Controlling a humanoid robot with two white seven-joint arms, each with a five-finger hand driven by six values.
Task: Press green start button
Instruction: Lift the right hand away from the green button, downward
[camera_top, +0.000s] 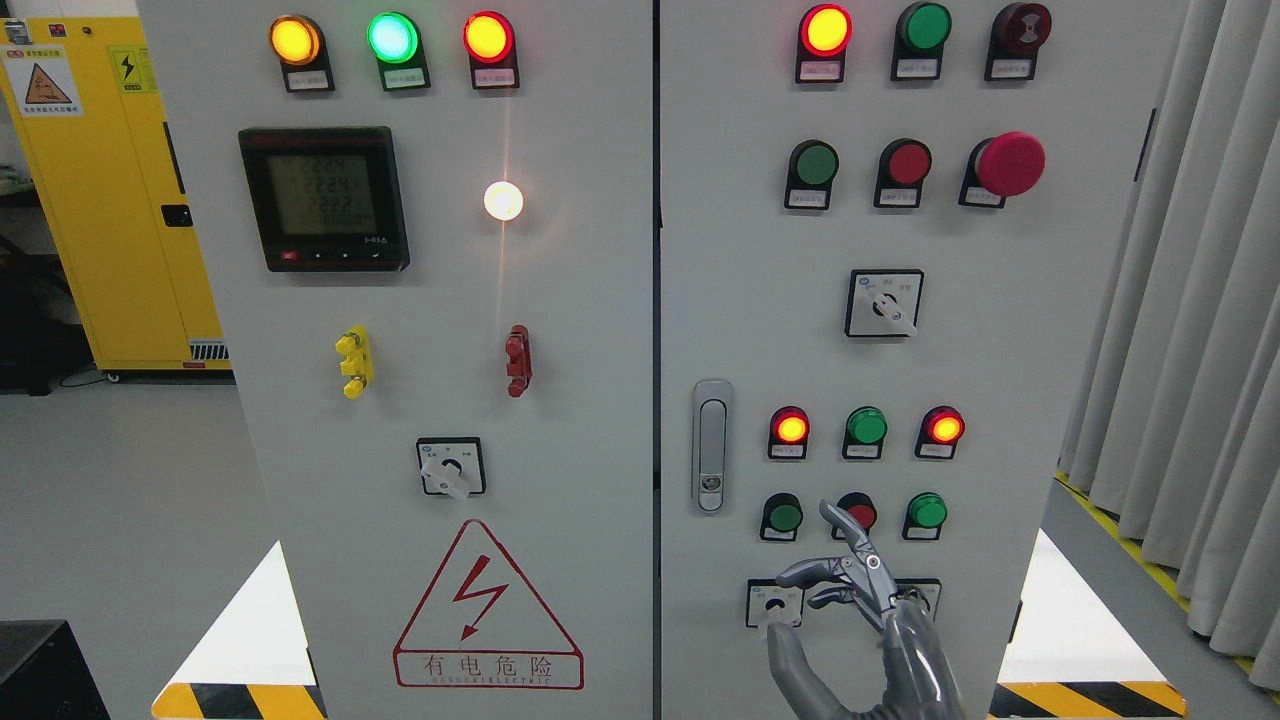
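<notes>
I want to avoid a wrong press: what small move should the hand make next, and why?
Probably shift the right hand slightly left. Its index fingertip sits at the left edge of the red button, and the nearest green button is just left in the same row. Labels are too small to confirm which is start.

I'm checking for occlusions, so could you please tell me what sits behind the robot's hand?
Behind the hand, a red button and two selector switches are partly visible; the right switch is only partly covered.

Single head view, facing the grey control cabinet (560, 330) squarely, close up
</notes>
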